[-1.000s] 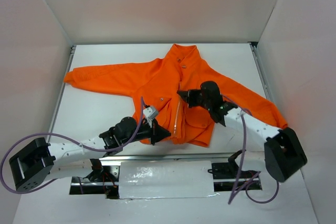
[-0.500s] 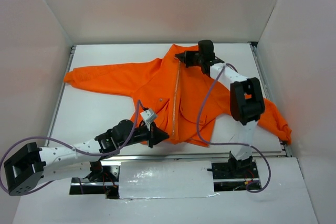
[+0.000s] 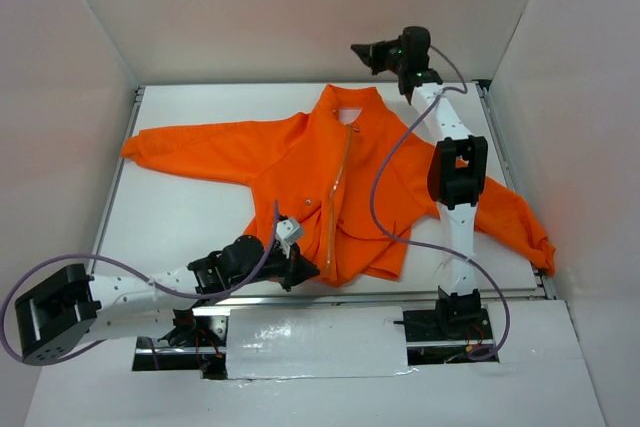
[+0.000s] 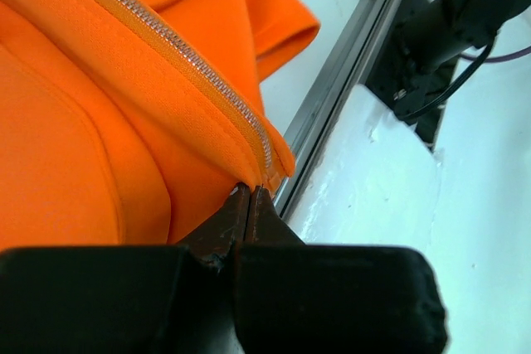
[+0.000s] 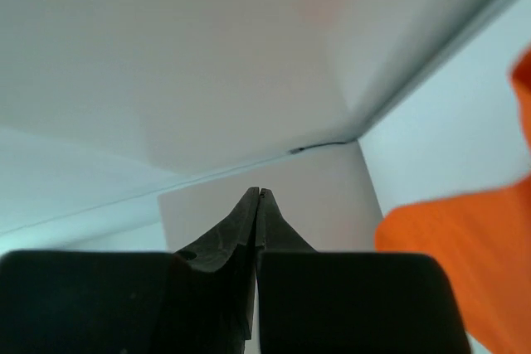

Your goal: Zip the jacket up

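Where the counter [image 3: 200, 222] carries the jacket [image 3: 290, 157], spread face up with collar [image 3: 350, 105] at 12 o'clock and hem [image 3: 365, 269] at 6, you see its zipper [image 3: 338, 197] joined from hem nearly to collar. Your left tool [image 4: 249, 198] pinches the hem at the zipper's foot, at 6 o'clock. Your right tool [image 3: 360, 50] hangs in the air beyond the collar, at 1 o'clock, pressed together on nothing.
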